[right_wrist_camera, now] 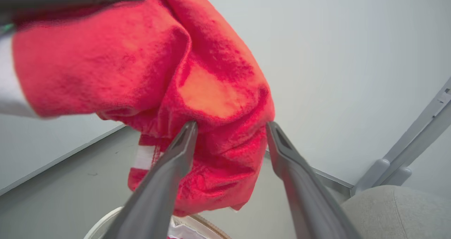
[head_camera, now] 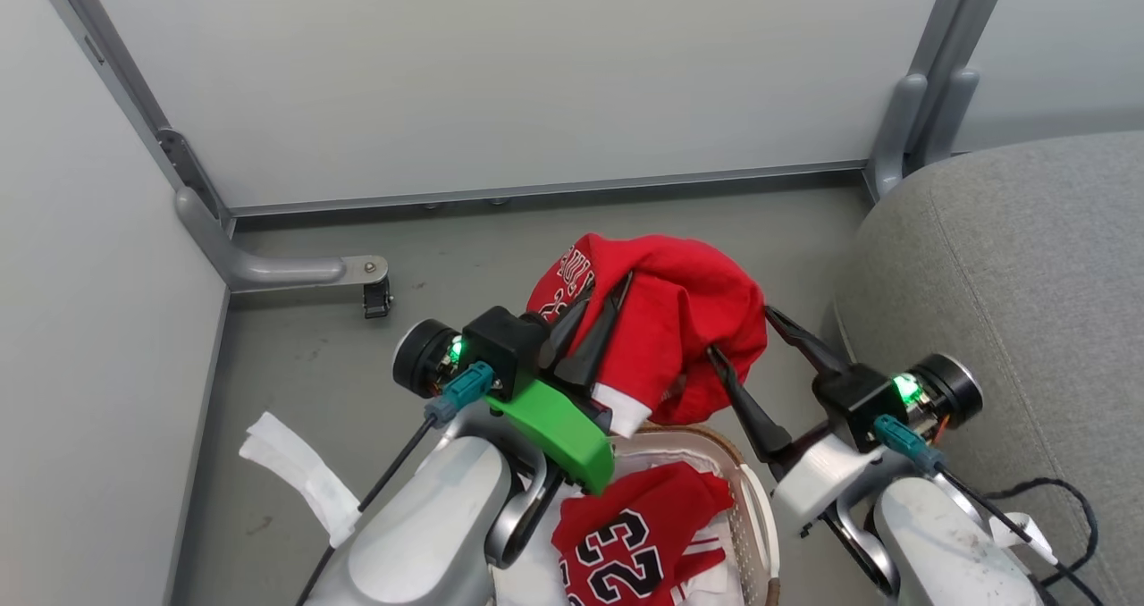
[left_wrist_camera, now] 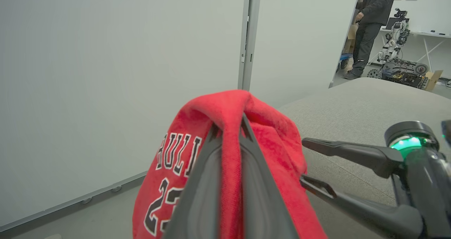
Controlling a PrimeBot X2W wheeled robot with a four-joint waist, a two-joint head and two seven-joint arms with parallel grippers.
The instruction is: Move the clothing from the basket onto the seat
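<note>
A red jersey [head_camera: 666, 320] hangs in the air above the basket [head_camera: 760, 517], which is cut off at the bottom edge of the head view. My left gripper [head_camera: 608, 289] is shut on a fold at the jersey's top [left_wrist_camera: 169, 168], and the cloth drapes down both sides of its fingers [left_wrist_camera: 201, 182]. My right gripper [head_camera: 742, 331] is open, with its two fingers straddling the lower right bunch of the jersey [right_wrist_camera: 141, 62]. Another red jersey [head_camera: 643, 534], showing the number 23, lies in the basket on white cloth. The grey seat [head_camera: 1010, 275] rises just right of the basket.
White partition walls close off the far side and the left. A metal frame foot with a caster [head_camera: 375, 298] juts onto the floor. A white tag hangs on the cable left of my left arm. A person [left_wrist_camera: 370, 27] stands far beyond the seat.
</note>
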